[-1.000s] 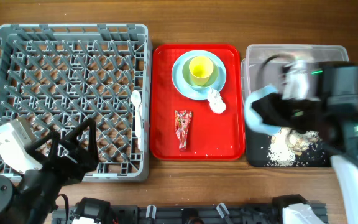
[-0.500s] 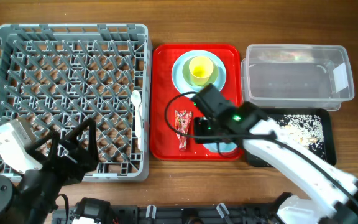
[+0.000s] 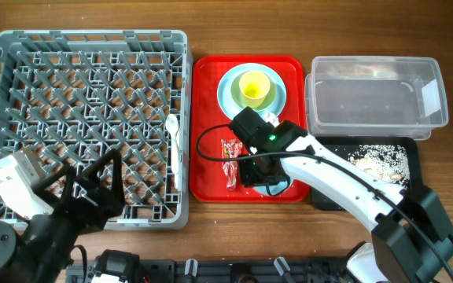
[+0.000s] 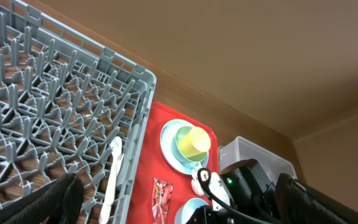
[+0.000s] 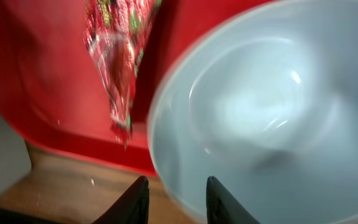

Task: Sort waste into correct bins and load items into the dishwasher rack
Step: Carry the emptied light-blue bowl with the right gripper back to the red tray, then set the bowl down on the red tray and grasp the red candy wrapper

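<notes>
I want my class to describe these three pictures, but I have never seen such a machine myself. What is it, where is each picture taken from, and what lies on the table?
It is a robot with two arms, each ending in a two-finger gripper. One picture looks down from above the table; the other two come from cameras on the wrists. From above: a grey dishwasher rack holding a white spoon, a red tray carrying a blue plate with a yellow cup on it and a red snack wrapper, then a clear tub and a black tray sprinkled with rice scraps. The left gripper hangs open by the rack. The right gripper has a finger on either side of the rim of a pale blue bowl; whether it grips cannot be told.
</notes>
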You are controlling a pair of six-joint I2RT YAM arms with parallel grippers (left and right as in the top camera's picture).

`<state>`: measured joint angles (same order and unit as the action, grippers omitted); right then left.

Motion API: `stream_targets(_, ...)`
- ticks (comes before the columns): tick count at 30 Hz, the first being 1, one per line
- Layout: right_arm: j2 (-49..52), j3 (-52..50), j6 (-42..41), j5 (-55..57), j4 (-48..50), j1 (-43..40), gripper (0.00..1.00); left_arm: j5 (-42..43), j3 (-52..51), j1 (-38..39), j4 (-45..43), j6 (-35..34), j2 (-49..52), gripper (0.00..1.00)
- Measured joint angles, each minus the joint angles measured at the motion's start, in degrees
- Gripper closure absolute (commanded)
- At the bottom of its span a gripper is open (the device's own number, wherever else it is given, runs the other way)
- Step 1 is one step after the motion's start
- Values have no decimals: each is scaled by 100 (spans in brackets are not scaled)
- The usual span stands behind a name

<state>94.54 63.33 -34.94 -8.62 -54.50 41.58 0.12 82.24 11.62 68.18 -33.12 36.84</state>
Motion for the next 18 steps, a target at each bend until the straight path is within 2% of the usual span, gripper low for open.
stream_targets(2, 0, 221, 52, -48, -367, -17, 65, 0, 0, 0, -2, 0, 0, 0)
stream_targets(5, -127, 802, 114, -92, -354, -48, 62, 0, 0, 0, 0, 0, 0, 0)
stream_targets(12, -302, 1014, 162, -120, 949, 46, 61, 0, 0, 0, -2, 0, 0, 0)
stream_targets(18, 131, 999, 136, -42, 1609, 297, 61, 0, 0, 0, -2, 0, 0, 0)
